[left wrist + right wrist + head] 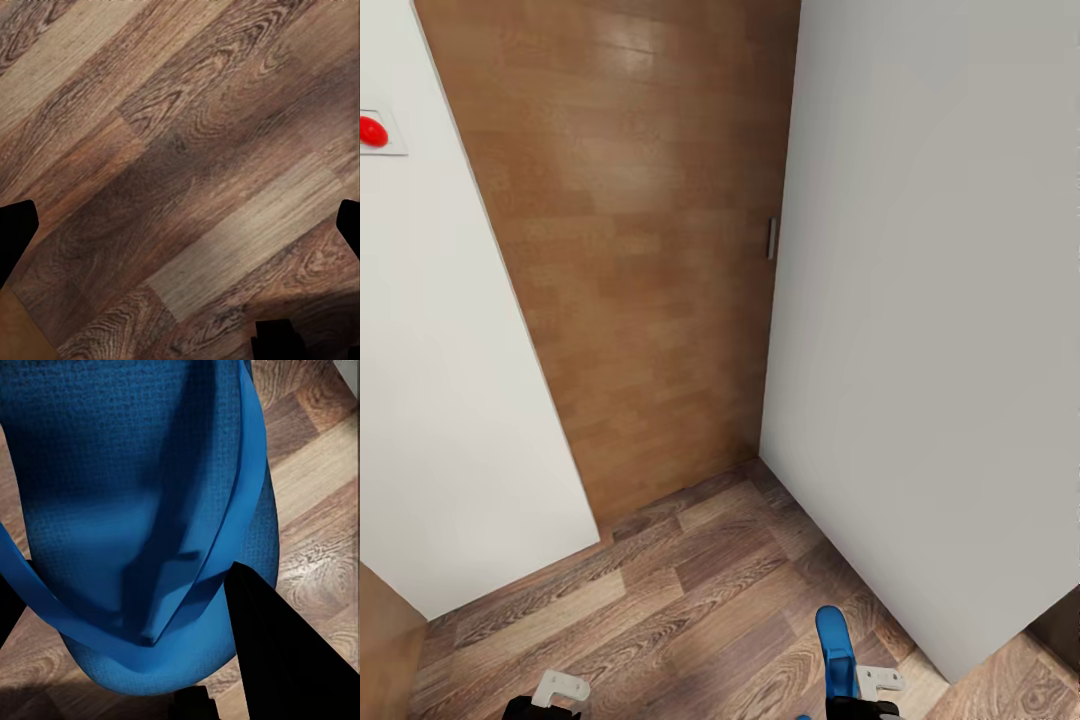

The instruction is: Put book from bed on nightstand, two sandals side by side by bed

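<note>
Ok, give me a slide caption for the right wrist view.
Blue sandal held in the right gripper above the wood-plank floor.

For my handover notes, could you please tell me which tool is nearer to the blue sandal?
Right. The right tool grips the sandal, one dark finger against its sole. The left tool is off to the other side, over bare floor.

Even, flat light was on the walls [920,300]; door [650,250] showed soft glare up top; floor [180,180] slightly blurred, shadows faint.
</note>
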You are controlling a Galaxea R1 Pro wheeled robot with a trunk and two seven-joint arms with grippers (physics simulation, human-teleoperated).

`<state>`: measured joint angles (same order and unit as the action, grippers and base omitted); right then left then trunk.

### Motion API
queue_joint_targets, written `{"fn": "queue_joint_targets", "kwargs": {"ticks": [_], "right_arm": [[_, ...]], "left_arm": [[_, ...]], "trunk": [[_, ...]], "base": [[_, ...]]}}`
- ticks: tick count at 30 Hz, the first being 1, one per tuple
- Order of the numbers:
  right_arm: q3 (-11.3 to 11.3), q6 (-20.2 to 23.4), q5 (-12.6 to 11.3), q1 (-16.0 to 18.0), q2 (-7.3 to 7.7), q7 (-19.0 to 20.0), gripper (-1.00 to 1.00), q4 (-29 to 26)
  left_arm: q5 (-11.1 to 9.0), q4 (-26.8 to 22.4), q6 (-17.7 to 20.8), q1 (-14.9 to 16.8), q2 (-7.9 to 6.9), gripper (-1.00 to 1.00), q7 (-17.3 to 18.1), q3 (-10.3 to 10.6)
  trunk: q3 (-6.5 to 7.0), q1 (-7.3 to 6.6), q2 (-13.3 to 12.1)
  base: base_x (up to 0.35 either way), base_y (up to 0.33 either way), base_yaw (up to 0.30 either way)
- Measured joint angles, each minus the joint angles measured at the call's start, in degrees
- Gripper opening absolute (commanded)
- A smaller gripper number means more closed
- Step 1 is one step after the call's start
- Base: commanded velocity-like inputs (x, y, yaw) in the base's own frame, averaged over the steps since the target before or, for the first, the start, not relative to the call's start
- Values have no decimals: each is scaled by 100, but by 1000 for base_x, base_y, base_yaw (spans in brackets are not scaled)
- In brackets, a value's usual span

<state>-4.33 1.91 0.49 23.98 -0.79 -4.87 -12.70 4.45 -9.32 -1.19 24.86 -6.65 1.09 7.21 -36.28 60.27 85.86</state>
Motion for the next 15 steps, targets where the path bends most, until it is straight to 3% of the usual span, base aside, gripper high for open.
{"fn": "queue_joint_targets", "kwargs": {"ticks": [15], "right_arm": [[0,-275,20,0,4,-3,-100,111]], "left_arm": [[0,-1,0,-29,0,100,0,7]], "trunk": [[6,-1,0]], "base": [[25,5,-11]]}}
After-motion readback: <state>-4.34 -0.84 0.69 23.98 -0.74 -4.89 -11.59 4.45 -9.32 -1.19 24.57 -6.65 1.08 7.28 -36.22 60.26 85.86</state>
